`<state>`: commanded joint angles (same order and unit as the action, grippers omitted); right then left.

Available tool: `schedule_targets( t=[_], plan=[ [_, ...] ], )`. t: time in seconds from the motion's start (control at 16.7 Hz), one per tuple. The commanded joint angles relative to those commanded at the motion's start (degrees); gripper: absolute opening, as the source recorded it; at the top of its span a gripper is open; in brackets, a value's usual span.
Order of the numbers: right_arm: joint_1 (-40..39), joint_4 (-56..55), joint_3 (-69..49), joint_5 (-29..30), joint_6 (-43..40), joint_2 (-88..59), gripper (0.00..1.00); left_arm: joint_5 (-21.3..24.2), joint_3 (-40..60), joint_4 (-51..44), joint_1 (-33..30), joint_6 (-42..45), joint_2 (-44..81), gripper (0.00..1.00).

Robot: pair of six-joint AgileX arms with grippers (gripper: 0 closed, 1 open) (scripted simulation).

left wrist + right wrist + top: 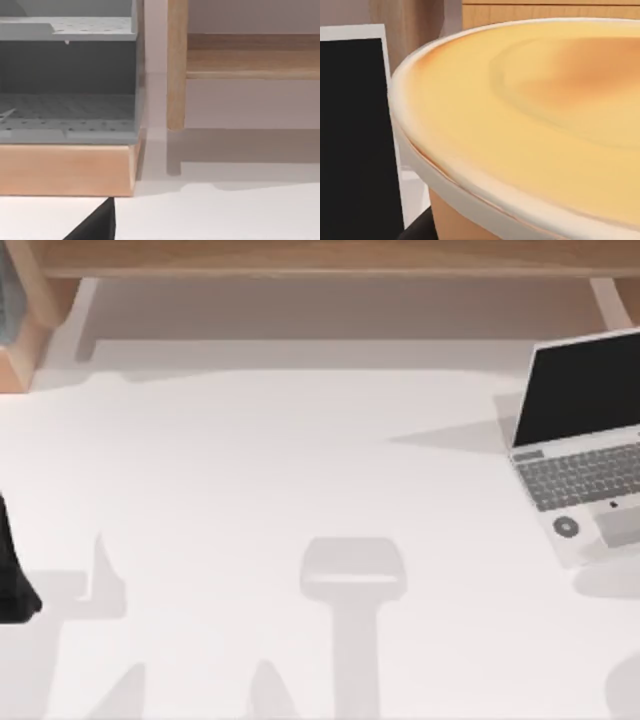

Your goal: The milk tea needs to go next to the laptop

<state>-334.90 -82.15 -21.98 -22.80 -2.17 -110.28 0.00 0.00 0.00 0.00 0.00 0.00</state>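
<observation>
Right at the right arm's wrist camera a milk tea cup point(530, 130) is seen very close, its orange-tan lid and pale rim looming large; whether the jaws are closed on it or parted cannot be told, though so close a view suggests the cup is being carried or held just under the wrist. Just beyond the cup's rim the black screen of the laptop point(355, 135) is caught, so the cup is judged to be near its goal already. From above, the laptop point(580, 455) is seen open at the right edge of the white surface point(300, 470), screen up and keyboard toward the near side; bare space lies to its left, which looks the likely spot for setting down. A dark part of the left arm point(12, 575) is parked at the left edge, its jaws' state not readable. Farther out, a wooden frame point(176, 65) and a grey rack point(67, 75) on a wooden base are seen at the back.
</observation>
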Motion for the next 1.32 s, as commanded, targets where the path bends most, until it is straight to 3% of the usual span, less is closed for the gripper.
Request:
schedule_targets(
  t=[0.18,0.96,1.32],
  plan=[
    [0.00,0.00,0.00,0.00,0.00,0.00,0.00,0.00,0.00,0.00,0.00,0.00,0.00,1.00],
    [0.00,0.00,0.00,0.00,0.00,0.00,0.98,0.00,0.00,0.00,0.00,0.00,0.00,1.00],
    [0.00,0.00,0.00,0.00,0.00,0.00,1.00,0.00,0.00,0.00,0.00,0.00,0.00,1.00]
  ],
)
